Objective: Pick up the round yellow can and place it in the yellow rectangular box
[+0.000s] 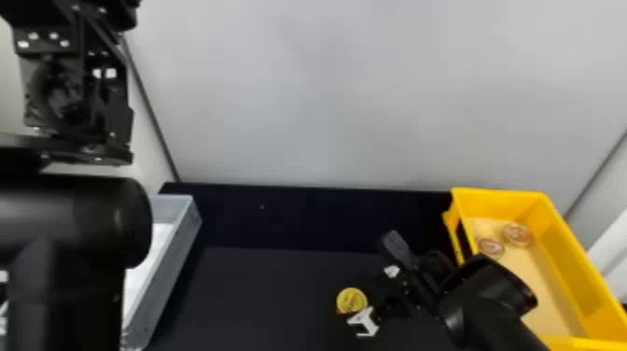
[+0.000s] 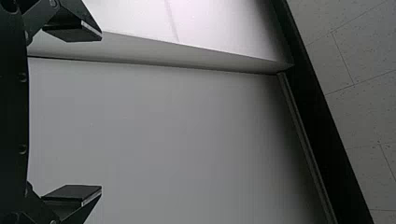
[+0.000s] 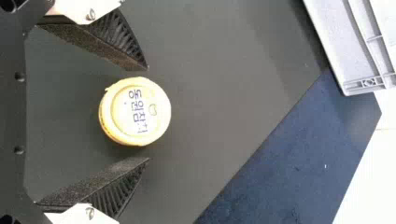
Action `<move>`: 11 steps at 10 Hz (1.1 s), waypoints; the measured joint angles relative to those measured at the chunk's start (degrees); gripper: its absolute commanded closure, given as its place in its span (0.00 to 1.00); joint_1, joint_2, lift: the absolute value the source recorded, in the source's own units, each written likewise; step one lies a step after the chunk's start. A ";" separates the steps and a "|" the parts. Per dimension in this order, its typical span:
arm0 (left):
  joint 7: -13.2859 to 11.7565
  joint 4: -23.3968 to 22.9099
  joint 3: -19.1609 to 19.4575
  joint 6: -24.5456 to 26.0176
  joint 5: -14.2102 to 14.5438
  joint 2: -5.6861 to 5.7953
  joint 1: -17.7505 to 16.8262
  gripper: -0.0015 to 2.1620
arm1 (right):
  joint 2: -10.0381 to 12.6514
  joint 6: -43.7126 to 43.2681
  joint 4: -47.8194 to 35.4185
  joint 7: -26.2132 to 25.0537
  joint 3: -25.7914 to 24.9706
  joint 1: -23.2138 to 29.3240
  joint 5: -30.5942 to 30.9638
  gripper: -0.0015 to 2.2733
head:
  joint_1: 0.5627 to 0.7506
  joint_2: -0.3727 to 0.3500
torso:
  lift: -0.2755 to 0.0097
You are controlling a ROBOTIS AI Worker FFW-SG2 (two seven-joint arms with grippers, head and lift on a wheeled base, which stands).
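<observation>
The right claw is released, its two black fingers spread on either side of the round yellow can, with dark space showing between each finger and the can in the right wrist view. The can sits flat on the black surface, its printed round face up, just in front of the right claw's body and between the fingertips. To the right of this claw is the yellow rectangular box, with two round items, one and another, lying inside near its far end. Well to the claw's left, at the opposite side of the surface, is a gray tray with a pale inside. A plain light gray wall rises beyond the claw. The left claw is raised at the upper left of the head view, its fingers wide apart and empty.
</observation>
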 measured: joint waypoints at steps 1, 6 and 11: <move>0.00 0.10 -0.11 -0.05 0.02 0.01 -0.11 0.06 | 0.52 -0.80 1.47 -0.50 -0.31 -0.33 -0.17 0.04 | 0.53 0.59 | 0.93; -0.01 0.29 -0.11 -0.09 0.10 0.06 -0.21 0.06 | 0.99 -1.11 1.34 -1.03 -0.12 -0.57 -0.44 0.29 | 0.53 0.59 | 0.93; -0.14 -0.90 0.83 0.39 0.07 0.03 0.77 0.06 | -4.15 12.52 -21.07 5.54 -0.62 5.81 3.42 0.29 | 0.53 0.59 | 0.93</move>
